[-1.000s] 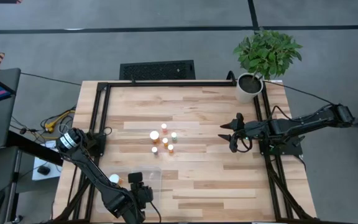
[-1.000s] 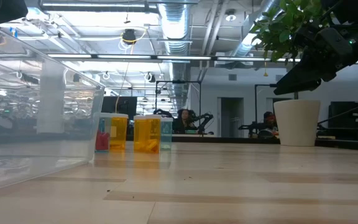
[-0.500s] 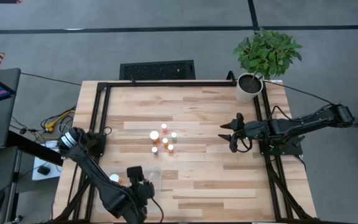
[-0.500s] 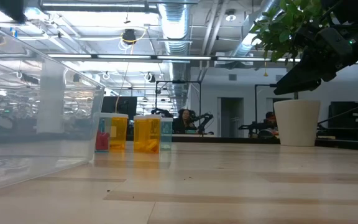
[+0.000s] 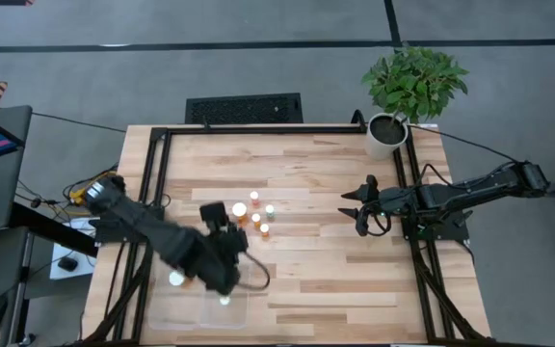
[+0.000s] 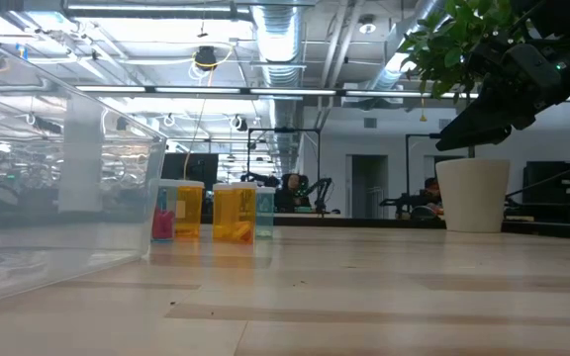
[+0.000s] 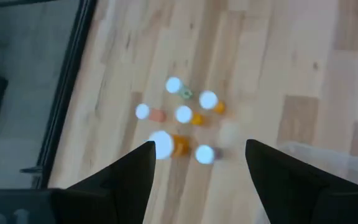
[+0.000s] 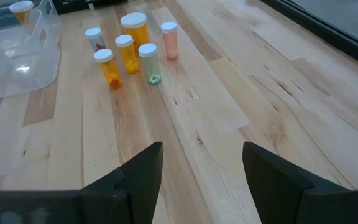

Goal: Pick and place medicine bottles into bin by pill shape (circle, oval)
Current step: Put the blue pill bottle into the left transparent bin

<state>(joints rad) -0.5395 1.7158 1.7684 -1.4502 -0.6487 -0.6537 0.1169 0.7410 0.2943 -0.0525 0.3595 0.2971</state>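
Swinging up from the lower edge of the high view, the left hand (image 5: 218, 224) now sits left of centre, just beside the cluster of medicine bottles (image 5: 254, 216); half a second ago it hung low over the bin (image 5: 227, 306). Its fingers (image 7: 132, 171) stand spread and released, with nothing between them, and the left wrist view looks down past them onto six white-capped bottles standing on the worktop (image 5: 306, 173).

The clear bin lies at the lower left of the high view, and two white caps show there: one (image 5: 224, 301) inside the near part of it, another (image 5: 175, 279) at its left side. Which compartment each belongs to cannot be told. In the low view the bin's wall (image 6: 57, 198) fills the left side as before, with the bottles (image 6: 211, 211) standing just beyond it, unmoved.

Farther right, the right hand (image 5: 362, 205) has not shifted: it hovers above the worktop, well apart from the bottles, fingers (image 8: 138, 171) parted and empty. At the upper right corner stands a potted plant (image 5: 408, 92).
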